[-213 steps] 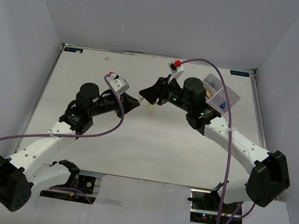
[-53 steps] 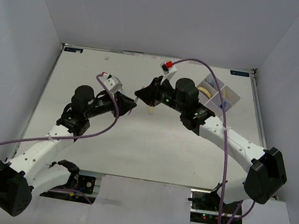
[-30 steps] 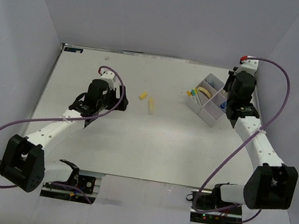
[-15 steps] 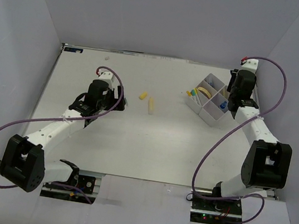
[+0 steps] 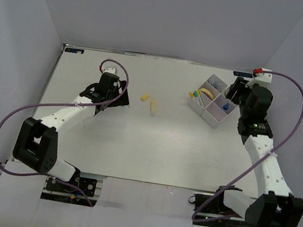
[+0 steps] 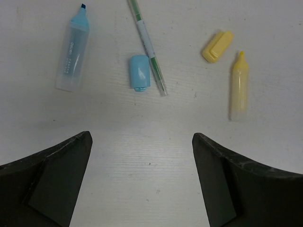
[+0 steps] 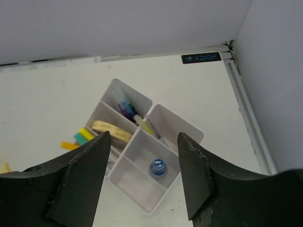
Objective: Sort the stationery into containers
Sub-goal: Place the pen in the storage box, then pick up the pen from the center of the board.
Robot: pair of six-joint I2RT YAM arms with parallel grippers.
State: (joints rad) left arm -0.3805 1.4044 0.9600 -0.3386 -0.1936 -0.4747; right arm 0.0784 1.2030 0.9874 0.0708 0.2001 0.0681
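The white six-compartment tray (image 5: pixel 208 118) stands at the far right. My right gripper (image 5: pixel 234 91) hovers over it, open and holding nothing (image 7: pixel 143 137). Below its fingers a blue-capped bottle (image 7: pixel 158 168) stands in the near compartment (image 7: pixel 124 176). A tan rubber band (image 7: pixel 111 131) and several pens (image 7: pixel 125 106) fill other compartments. My left gripper (image 6: pixel 141 137) is wide open above bare table. Ahead of it lie an uncapped blue highlighter (image 6: pixel 72 59), its blue cap (image 6: pixel 139 72), a green pen (image 6: pixel 149 47), a yellow cap (image 6: pixel 217 46) and a yellow highlighter (image 6: pixel 239 87).
From above, the yellow cap (image 5: pixel 145 96) and yellow highlighter (image 5: pixel 153 107) lie mid-table, right of the left gripper (image 5: pixel 118 97). Yellow, green and orange pen ends (image 7: pixel 81 138) poke over the tray's left side. Enclosure walls rise close behind and right of the tray.
The right arm has shifted right and its gripper has come over the tray. The left wrist has moved slightly to the left. The items on the table have not moved.
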